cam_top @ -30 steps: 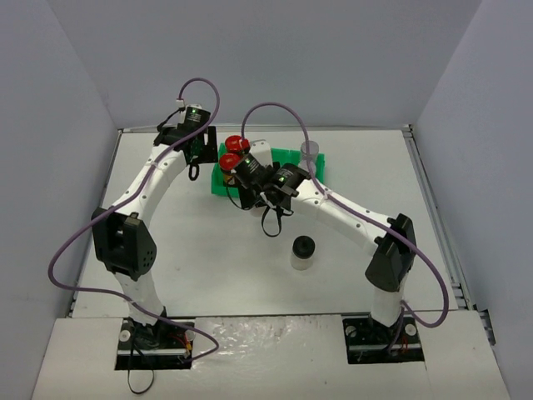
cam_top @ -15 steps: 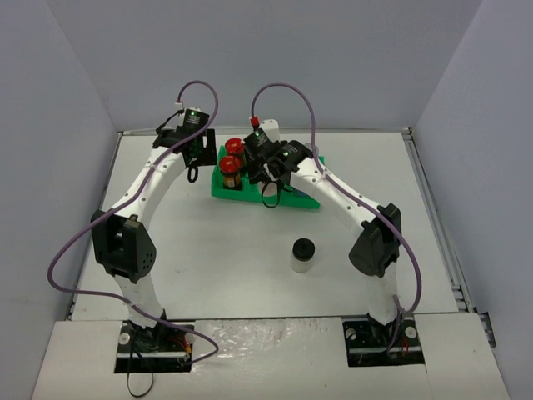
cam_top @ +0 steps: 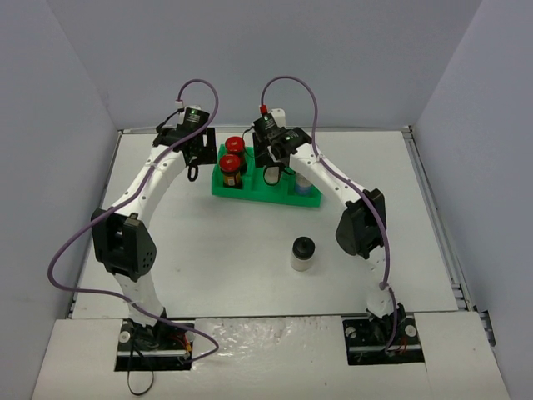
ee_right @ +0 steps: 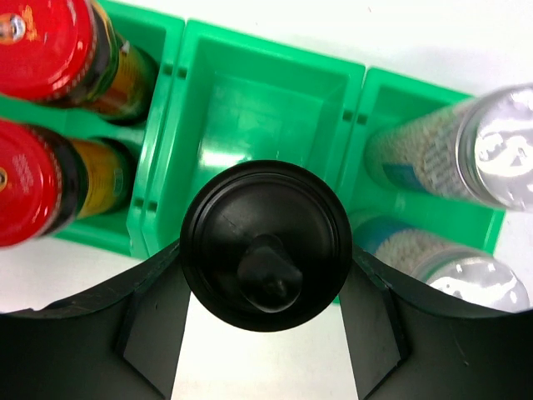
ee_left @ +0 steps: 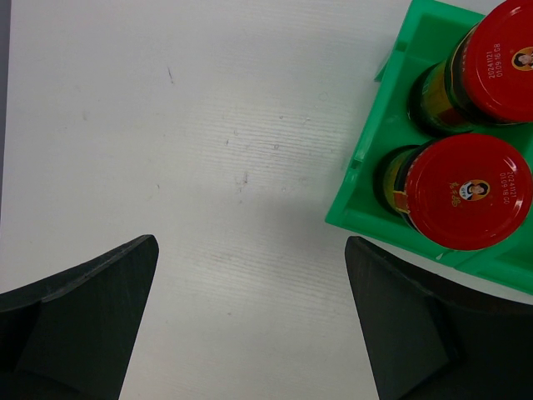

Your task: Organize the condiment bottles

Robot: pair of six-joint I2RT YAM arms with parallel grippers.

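My right gripper (ee_right: pixel 265 250) is shut on a black-capped pale jar (ee_right: pixel 265 244) and holds it above the near edge of the green tray's middle compartment (ee_right: pixel 266 108). In the top view that gripper (cam_top: pixel 271 169) hangs over the tray (cam_top: pixel 250 193), partly hiding its jar. Two red-capped jars (ee_right: pixel 37 46) (ee_right: pixel 25 183) stand in the left compartment, and they also show in the top view (cam_top: pixel 232 155). Two silver-capped jars (ee_right: pixel 500 146) (ee_right: pixel 470 279) stand in the right compartment. A second black-capped jar (cam_top: pixel 303 252) stands alone on the table. My left gripper (ee_left: pixel 250 250) is open and empty, left of the tray (ee_left: pixel 366 158).
The white table (cam_top: pixel 191 242) is walled by grey panels on three sides. Purple cables loop above both arms. The left arm (cam_top: pixel 158 175) arches along the table's left side, with its gripper (cam_top: pixel 196 152) near the tray's back left corner.
My right gripper has carried the black-capped jar back and to the right, from the tray's front left to over its middle compartment. The left arm has not moved.
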